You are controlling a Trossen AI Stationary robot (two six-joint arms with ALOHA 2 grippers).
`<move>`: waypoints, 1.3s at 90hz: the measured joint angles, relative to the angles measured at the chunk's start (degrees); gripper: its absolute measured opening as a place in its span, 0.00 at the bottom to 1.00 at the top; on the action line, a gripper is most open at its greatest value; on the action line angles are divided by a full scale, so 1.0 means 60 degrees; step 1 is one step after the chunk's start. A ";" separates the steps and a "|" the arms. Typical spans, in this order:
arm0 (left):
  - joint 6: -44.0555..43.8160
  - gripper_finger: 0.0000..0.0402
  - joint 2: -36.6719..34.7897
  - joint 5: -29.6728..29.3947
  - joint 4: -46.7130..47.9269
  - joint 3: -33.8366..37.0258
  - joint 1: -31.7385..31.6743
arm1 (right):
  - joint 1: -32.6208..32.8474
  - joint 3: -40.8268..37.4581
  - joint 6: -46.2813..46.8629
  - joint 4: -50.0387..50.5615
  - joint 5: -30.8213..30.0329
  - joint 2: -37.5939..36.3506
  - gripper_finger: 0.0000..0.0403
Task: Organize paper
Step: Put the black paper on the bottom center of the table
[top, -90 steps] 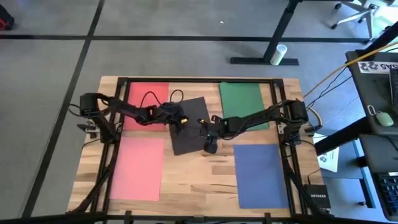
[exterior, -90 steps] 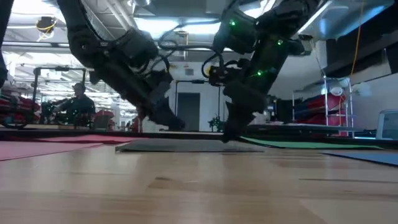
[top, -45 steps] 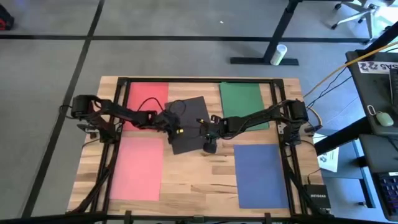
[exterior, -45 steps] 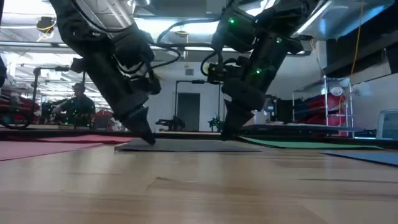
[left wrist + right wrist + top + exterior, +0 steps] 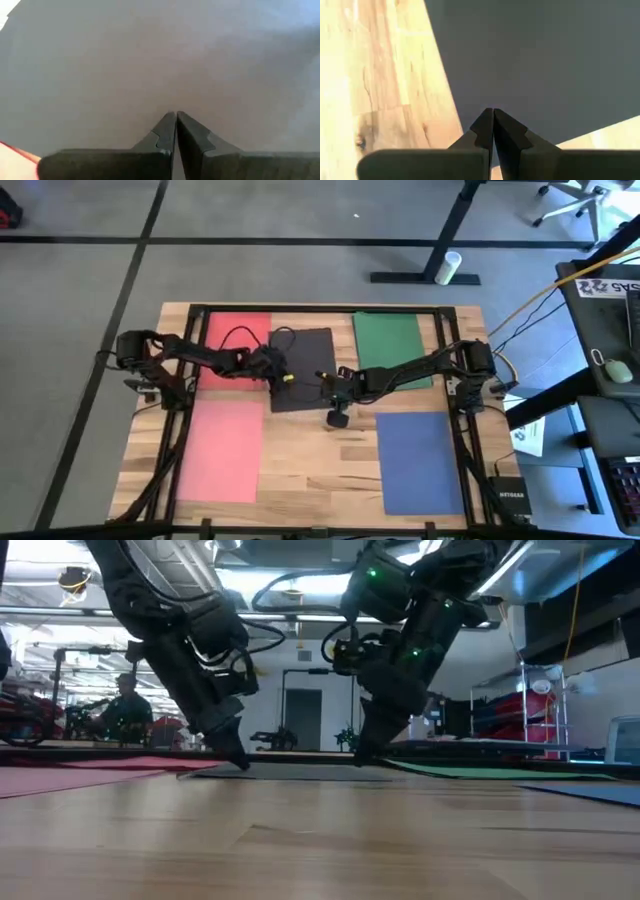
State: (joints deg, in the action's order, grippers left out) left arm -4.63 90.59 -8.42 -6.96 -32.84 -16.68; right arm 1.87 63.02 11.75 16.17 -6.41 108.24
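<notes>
Both tools, left tool (image 5: 272, 367) and right tool (image 5: 336, 392), fingers closed on nothing, press the grey sheet (image 5: 305, 355) mid-desk between red (image 5: 236, 337) and green (image 5: 390, 345); squaring under way, alignment next.

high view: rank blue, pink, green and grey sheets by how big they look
1. pink sheet and blue sheet, too alike to separate
2. green sheet, partly under an arm
3. grey sheet, partly covered by both arms
</notes>
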 joint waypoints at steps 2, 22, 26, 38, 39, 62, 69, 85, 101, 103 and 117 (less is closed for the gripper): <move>0.0035 0.00 0.0000 0.0001 0.0000 0.0000 -0.0010 | 0.0000 0.0001 0.0000 -0.0050 0.0002 0.0031 0.00; 0.0413 0.00 0.0004 0.0011 -0.0333 0.0004 -0.0347 | 0.0007 -0.0003 0.0000 -0.0372 0.0199 0.0341 0.00; 0.0522 0.00 0.0004 0.0013 -0.0419 0.0004 -0.0441 | 0.0007 0.0013 -0.0001 -0.0526 0.0262 0.0365 0.00; 0.0682 0.00 0.0004 0.0011 -0.0486 0.0004 -0.0747 | 0.0007 0.0007 0.0000 -0.0573 0.0338 0.0432 0.00; 0.0682 0.00 0.0004 0.0013 -0.0484 0.0004 -0.0769 | 0.0007 0.0007 0.0000 -0.0570 0.0338 0.0434 0.00; 0.0653 0.00 0.0004 0.0128 -0.0455 0.0004 -0.0706 | -0.0058 -0.0010 0.0845 -0.0719 0.0039 0.0435 0.00; 0.0625 0.00 0.0004 0.0137 -0.0460 0.0004 -0.0617 | -0.0101 -0.0171 0.1156 -0.1236 -0.0044 0.0435 0.00; 0.0465 0.00 0.0004 0.0130 -0.0459 0.0004 -0.0511 | -0.0289 -0.0613 0.1939 -0.1912 -0.0179 0.0435 0.00; 0.0351 0.00 0.0004 0.0126 -0.0430 0.0004 -0.0465 | -0.0223 -0.0800 0.1411 -0.2758 -0.0372 0.0443 0.00; 0.0349 0.00 0.0004 0.0126 -0.0434 0.0004 -0.0467 | -0.0195 -0.0782 0.1261 -0.2809 -0.0411 0.0443 0.00; 0.0351 0.00 0.0043 0.0125 -0.0449 0.0004 -0.0476 | -0.0117 -0.0496 0.0562 -0.2926 -0.0530 0.0443 0.00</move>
State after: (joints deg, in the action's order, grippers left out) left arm -2.52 90.84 -7.67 -9.65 -32.82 -19.54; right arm 1.17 60.05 15.12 -1.39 -9.59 110.89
